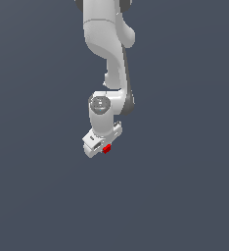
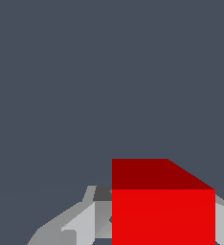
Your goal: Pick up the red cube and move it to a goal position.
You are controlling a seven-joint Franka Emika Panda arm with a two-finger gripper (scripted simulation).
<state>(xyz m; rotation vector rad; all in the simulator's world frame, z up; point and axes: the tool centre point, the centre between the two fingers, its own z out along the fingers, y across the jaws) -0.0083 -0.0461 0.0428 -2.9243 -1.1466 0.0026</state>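
Observation:
The red cube [image 1: 106, 148] is a tiny bright red block that peeks out at the lower end of the white gripper [image 1: 103, 146] in the exterior view, near the picture's middle. In the wrist view the red cube [image 2: 162, 215] fills the space between two pale grey fingers [image 2: 87, 222], one pressed against each side of it. My gripper [image 2: 162, 229] is shut on the cube. The white arm [image 1: 109, 54] comes down from the exterior view's upper edge. No goal marker shows in either view.
A plain, flat dark grey-blue surface [image 1: 185, 186] lies all around the arm and behind the cube. No other object, container or edge is in view.

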